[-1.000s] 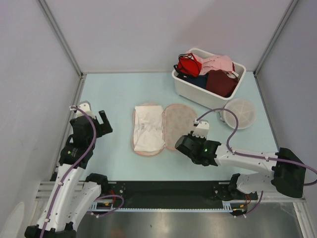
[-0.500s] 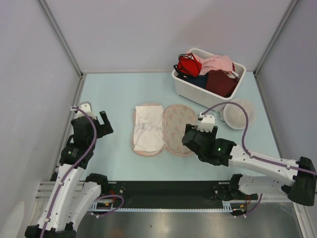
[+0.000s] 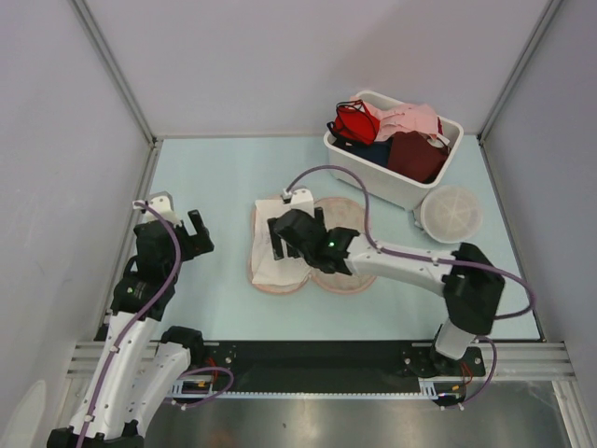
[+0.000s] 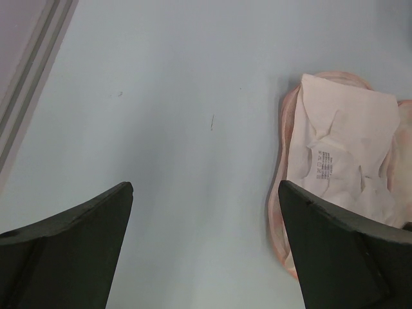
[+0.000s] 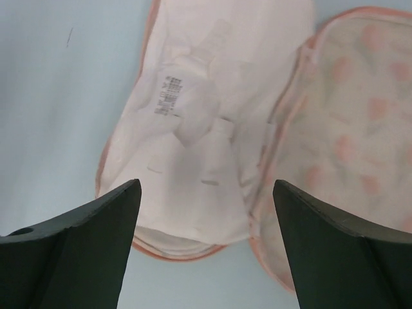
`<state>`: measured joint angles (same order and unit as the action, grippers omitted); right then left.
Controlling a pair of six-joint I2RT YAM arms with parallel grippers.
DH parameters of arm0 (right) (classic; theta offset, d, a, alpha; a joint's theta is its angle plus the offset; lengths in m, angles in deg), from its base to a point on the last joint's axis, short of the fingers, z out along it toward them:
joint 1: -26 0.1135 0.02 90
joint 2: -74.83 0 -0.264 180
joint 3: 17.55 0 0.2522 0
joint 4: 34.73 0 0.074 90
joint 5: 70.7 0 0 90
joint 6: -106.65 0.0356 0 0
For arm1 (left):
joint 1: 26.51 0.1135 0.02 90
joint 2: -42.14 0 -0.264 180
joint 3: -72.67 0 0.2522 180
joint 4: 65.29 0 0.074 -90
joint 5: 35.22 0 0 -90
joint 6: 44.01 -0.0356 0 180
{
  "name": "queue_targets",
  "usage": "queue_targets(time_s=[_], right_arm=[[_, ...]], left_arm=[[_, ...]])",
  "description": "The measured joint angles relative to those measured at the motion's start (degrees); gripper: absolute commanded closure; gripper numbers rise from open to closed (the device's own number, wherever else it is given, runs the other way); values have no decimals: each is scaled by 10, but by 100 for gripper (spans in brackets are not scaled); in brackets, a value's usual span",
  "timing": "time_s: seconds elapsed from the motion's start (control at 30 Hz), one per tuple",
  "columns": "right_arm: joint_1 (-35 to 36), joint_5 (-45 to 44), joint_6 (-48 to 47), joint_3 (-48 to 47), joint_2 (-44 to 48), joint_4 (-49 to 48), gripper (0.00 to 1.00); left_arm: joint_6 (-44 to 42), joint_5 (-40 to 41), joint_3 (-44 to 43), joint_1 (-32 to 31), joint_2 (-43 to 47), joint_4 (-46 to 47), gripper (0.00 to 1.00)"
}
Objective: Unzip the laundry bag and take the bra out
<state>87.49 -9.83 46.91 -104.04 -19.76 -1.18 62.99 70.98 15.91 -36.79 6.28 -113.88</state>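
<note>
The bra [image 5: 193, 129] lies uncovered below and between the wide right jaws; the open flap of the laundry bag [image 5: 347, 116] spreads under the right-hand one. Bare table [image 4: 193, 129] shows between the wide left jaws, the bag ahead to their right. The bin [image 3: 368, 173] stands well beyond the right jaws.

Robotics lab test cell. A pale blue counter [image 3: 224, 177] is boxed in on three sides by plain grey panels [image 3: 308, 56] in aluminium framing [image 3: 113, 70]. A black mounting rail [image 3: 317, 378] along the counter's near edge carries a left arm [image 3: 140, 308] and a right arm [image 3: 420, 271], both trailing purple cables. A white bin [image 3: 364, 173] of laundry sits at the counter's far right corner.
</note>
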Motion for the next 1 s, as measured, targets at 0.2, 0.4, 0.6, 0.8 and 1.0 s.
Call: queue_targets(time_s=[0.2,0.4,0.6,0.8,1.0], right_arm=[[-14,47,-4,-116,-155,9,9],[-31,42,6,-163,-240,50,9],[-46,45,17,-163,-249,58,18],[-59,69,16,-163,-250,48,55],[-82,111,23,-188,-259,80,100]], left_arm=[[-2,-4,2,0,0,0,0],[-2,-6,2,0,0,0,0],[-5,-11,2,0,3,0,0],[-6,-9,2,0,3,2,0],[-8,1,2,10,-22,25,0]])
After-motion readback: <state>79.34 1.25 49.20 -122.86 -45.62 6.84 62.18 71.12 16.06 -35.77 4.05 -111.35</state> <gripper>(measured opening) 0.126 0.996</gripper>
